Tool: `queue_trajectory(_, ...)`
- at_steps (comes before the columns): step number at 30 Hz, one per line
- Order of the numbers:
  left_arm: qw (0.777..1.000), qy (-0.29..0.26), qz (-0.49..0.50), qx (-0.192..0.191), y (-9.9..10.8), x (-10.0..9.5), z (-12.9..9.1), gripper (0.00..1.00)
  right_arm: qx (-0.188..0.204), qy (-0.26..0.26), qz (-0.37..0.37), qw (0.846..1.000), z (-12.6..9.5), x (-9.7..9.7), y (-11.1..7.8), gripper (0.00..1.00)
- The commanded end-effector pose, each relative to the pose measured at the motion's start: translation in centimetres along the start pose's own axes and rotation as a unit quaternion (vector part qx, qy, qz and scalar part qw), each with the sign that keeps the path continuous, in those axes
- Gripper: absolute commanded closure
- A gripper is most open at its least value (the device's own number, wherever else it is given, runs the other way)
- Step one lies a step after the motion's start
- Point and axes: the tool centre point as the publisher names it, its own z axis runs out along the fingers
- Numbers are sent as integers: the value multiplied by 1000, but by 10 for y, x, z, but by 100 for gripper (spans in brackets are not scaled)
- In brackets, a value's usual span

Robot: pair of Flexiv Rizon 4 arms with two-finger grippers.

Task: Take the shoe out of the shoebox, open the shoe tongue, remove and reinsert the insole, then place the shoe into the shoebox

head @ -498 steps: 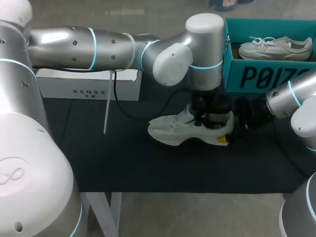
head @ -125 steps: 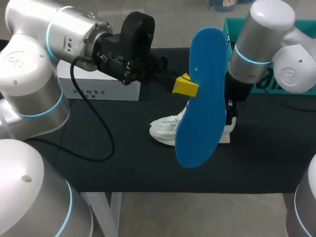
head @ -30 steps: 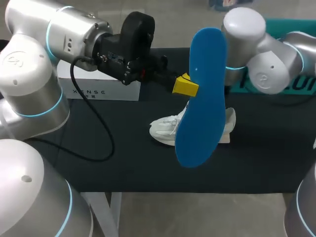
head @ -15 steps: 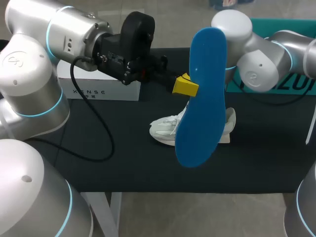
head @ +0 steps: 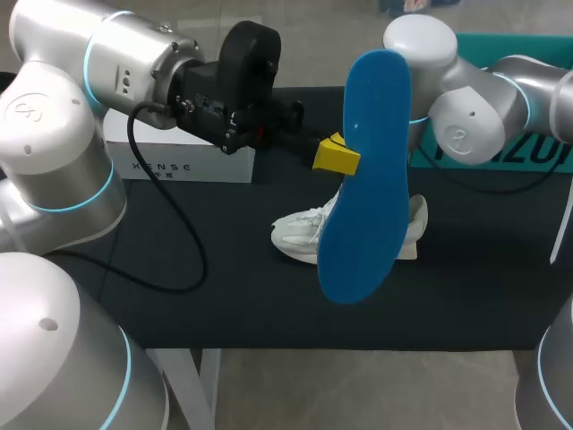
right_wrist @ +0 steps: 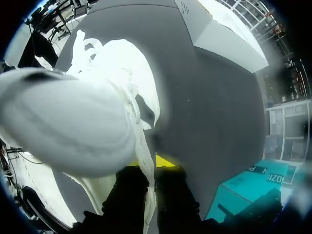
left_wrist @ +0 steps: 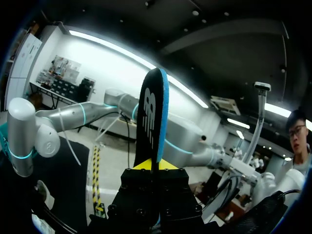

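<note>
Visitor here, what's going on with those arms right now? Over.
Left pincer shut on blue insole, held upright. Right pincer shut on white shoe, on the table. Insole not yet back in.

On the table [head: 224, 305], shoe [head: 300, 237] mid-front, insole [head: 367, 179] upright above it, flat box [head: 206, 168] behind-left, shoebox [head: 537, 154] behind-right.

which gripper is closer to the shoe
Right. The right gripper is on the shoe, pinching part of it; the left gripper is up in the air, apart from it, holding the insole.
</note>
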Motion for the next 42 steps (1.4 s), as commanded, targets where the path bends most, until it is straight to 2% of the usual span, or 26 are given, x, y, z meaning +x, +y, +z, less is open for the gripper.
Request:
queue_trajectory(1, 1000, 0, 0, 1, 0, 0, 1, 100, 1, 1, 0, 1000, 1, -1, 1, 100)
queue_trajectory(13, 1000, 0, 0, 1, 0, 0, 1, 100, 1, 1, 0, 1000, 1, -1, 1, 100)
queue_trajectory(15, 1000, 0, 0, 1, 0, 0, 1, 100, -3, 2, 39, 999, -7, 0, 0, 100)
queue_trajectory(16, 1000, 0, 0, 1, 0, 0, 1, 100, 2, 2, 103, 995, -15, 0, -2, 100)
queue_trajectory(18, 1000, 0, 0, 1, 0, 0, 1, 100, -11, 27, 227, 974, -24, -2, -8, 100)
queue_trajectory(19, 1000, 0, 0, 1, 0, 0, 1, 100, 6, 32, 274, 961, -28, -1, -10, 100)
queue_trajectory(21, 1000, 0, 0, 1, 0, 0, 1, 100, -32, 43, 366, 929, -35, 0, -13, 100)
queue_trajectory(22, 1000, 0, 0, 1, 0, 0, 1, 100, -76, 44, 409, 908, -41, 1, -12, 100)
queue_trajectory(23, 1000, 0, 0, 1, 0, 0, 1, 100, -102, 43, 421, 900, -46, 1, -8, 100)
queue_trajectory(24, 1000, 0, 0, 1, 0, 0, 1, 100, -117, 27, 403, 907, -52, -2, -2, 100)
queue_trajectory(33, 1000, 0, 0, 1, 0, 0, 1, 100, -117, 27, 403, 907, -52, -2, -2, 100)
queue_trajectory(34, 1000, 0, 0, 1, 0, 0, 1, 100, -102, 21, 442, 891, -52, -6, -1, 100)
queue_trajectory(35, 1000, 0, 0, 1, 0, 0, 1, 100, -103, 17, 479, 872, -54, -9, 3, 100)
queue_trajectory(36, 1000, 0, 0, 1, 0, 0, 1, 100, -114, 31, 520, 846, -57, -10, 5, 100)
queue_trajectory(37, 1000, 0, 0, 1, 0, 0, 1, 100, -100, 31, 566, 818, -57, -10, 7, 100)
queue_trajectory(38, 1000, 0, 0, 1, 0, 0, 1, 100, -90, 27, 596, 798, -56, -9, 9, 100)
queue_trajectory(39, 1000, 0, 0, 1, 0, 0, 1, 100, -85, 13, 612, 787, -56, -6, 14, 100)
queue_trajectory(41, 1000, 0, 0, 1, 0, 0, 1, 100, -90, 25, 649, 755, -55, -2, 19, 100)
queue_trajectory(42, 1000, 0, 0, 1, 0, 0, 1, 100, -78, 15, 683, 726, -54, 0, 20, 100)
